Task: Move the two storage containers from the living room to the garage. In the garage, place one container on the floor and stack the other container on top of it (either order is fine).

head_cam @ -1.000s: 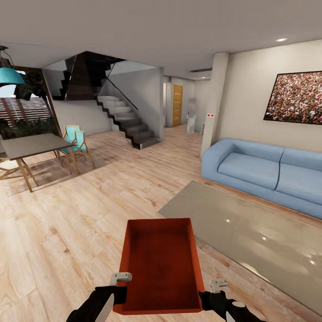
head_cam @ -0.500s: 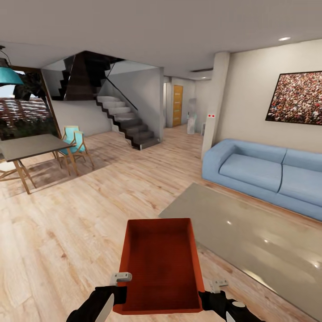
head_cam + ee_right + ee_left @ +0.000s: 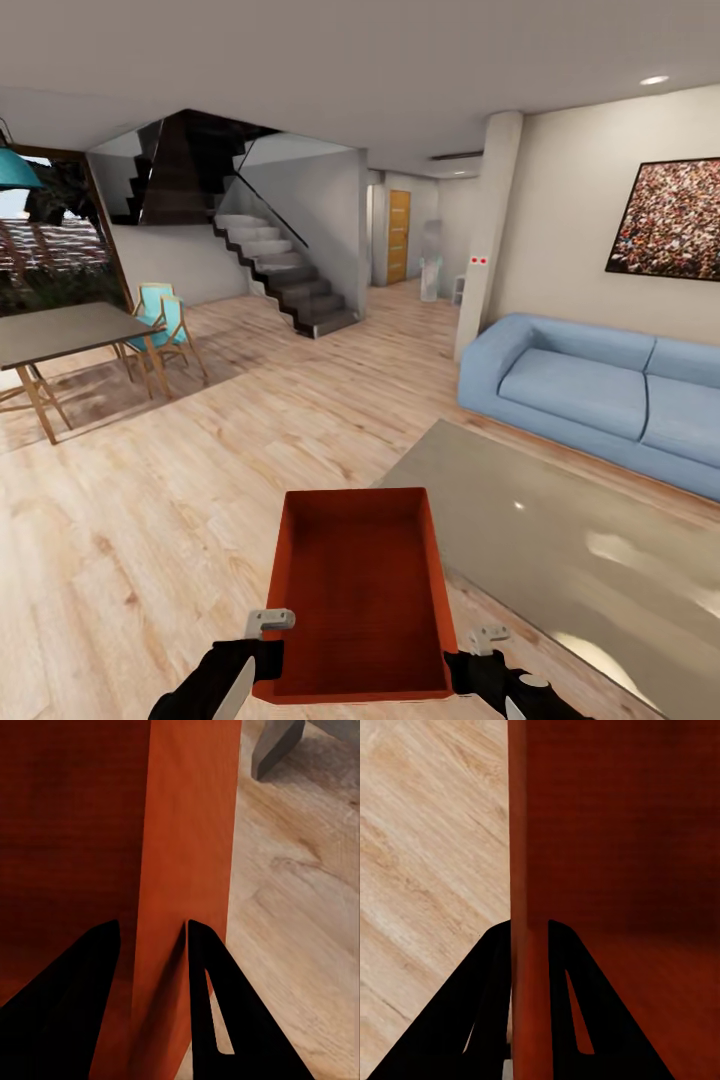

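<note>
I've got one storage container [image 3: 358, 590], red-orange, open top, empty, held out in front of the trunk at approx waist level, long axis pointing fwd. It sits the same in the head view as 1 s ago — no slip, no tilt.

Left hand [image 3: 529, 967] is clamped on the container's left wall near the close end: one finger outside, one inside, wall pinched between them. Right hand [image 3: 150, 967] does the same on the right wall; in the right wrist view the wall sits in the finger gap, so gripping, not loose. In the head view both hands sit at the container's near corners, left hand [image 3: 270, 622], right hand [image 3: 488, 636].

What changed: the bkgd, not the load. Sofa [image 3: 590, 390], wall picture [image 3: 665, 218] and pillar [image 3: 488, 225] have all slid right and a bit closer, the dining table [image 3: 65, 333] has drifted left/out of frame, and the coffee table [image 3: 560, 540] glass now spreads wider at my right. So the base is rolling fwd w/ a slight left yaw, over the wood floor [image 3: 200, 480], toward the stairs [image 3: 285, 275] and the hall w/ the orange door [image 3: 398, 236].

Meaning: I'm in transit, still in the living room, first container of two. Garage not reached yet; placing and stacking are still to do. Main risk, I'd say, is clipping the coffee table edge.
</note>
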Tool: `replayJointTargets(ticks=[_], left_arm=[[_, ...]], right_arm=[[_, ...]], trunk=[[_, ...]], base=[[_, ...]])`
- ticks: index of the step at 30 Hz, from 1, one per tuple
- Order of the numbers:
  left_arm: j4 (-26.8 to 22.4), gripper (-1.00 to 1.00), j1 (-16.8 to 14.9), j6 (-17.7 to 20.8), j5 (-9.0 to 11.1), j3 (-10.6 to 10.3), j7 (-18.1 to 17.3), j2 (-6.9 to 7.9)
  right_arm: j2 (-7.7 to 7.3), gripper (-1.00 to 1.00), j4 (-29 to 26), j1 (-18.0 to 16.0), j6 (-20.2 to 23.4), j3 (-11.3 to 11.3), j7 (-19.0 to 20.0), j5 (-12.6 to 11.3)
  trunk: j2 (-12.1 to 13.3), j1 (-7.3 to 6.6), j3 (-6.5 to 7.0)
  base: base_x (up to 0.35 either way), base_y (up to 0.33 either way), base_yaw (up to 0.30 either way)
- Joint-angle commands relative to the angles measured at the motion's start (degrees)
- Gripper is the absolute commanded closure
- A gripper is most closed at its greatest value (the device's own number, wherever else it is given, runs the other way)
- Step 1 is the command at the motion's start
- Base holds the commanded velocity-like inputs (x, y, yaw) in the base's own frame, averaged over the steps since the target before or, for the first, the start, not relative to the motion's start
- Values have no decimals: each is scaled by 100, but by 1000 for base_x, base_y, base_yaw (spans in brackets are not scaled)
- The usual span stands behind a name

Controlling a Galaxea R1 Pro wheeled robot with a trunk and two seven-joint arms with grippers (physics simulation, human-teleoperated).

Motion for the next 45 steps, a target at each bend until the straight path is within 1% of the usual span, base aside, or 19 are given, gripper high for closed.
replayJointTargets(ticks=[1, 13, 45], left_arm=[[-23, 100, -7, -213, -103, 234, 81, 33], [-23, 100, -7, -213, -103, 234, 81, 33], [-23, 100, -7, -213, -103, 234, 81, 31]], right_arm=[[-8, 100, 19, -2, -23, 55, 10, -25], [-8, 100, 19, -2, -23, 60, 10, -25], [-8, 100, 19, -2, -23, 64, 7, -25]], trunk=[[-10, 6, -11], [-10, 6, -11], [-10, 6, -11]], base=[[273, 222, 0], [271, 202, 0], [296, 143, 0]])
